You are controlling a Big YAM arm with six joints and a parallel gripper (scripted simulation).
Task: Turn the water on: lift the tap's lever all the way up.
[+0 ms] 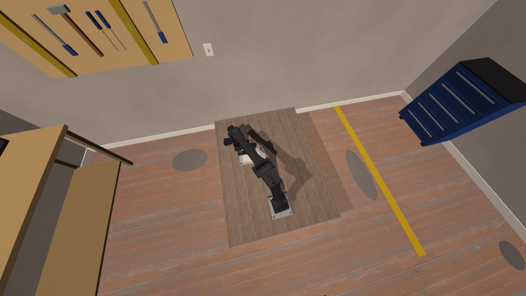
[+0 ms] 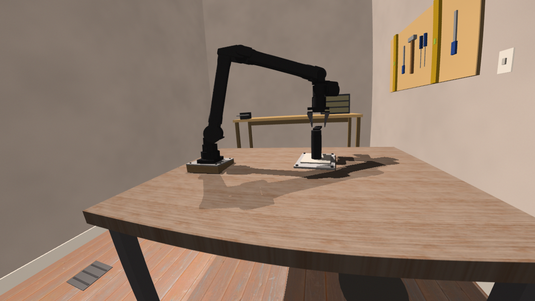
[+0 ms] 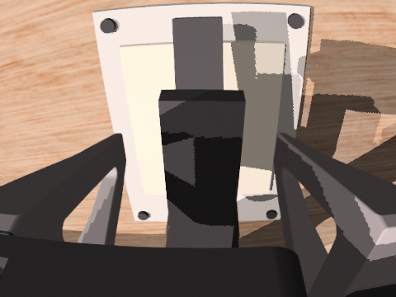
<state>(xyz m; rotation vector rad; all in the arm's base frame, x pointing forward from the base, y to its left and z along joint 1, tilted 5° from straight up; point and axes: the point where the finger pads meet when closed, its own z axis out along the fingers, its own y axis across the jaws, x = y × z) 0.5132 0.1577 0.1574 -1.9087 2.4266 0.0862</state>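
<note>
I had the gripper (image 2: 318, 122) hanging partly open and empty just above the tap (image 2: 316, 144). The tap stood upright on its white base plate (image 2: 303, 163) on the table (image 2: 336, 209), its lever (image 3: 201, 115) between my fingers but untouched.

Big wood table (image 2: 374, 209) w/ dark legs stands on a plank floor (image 2: 209, 276). Two things sit right on it: the arm's base plate (image 2: 228, 161) near one side, & a white plate (image 2: 301, 163) w/ a black tap (image 2: 316, 144) standing on it. They're apart. Dark shadows lie across the top.
</note>
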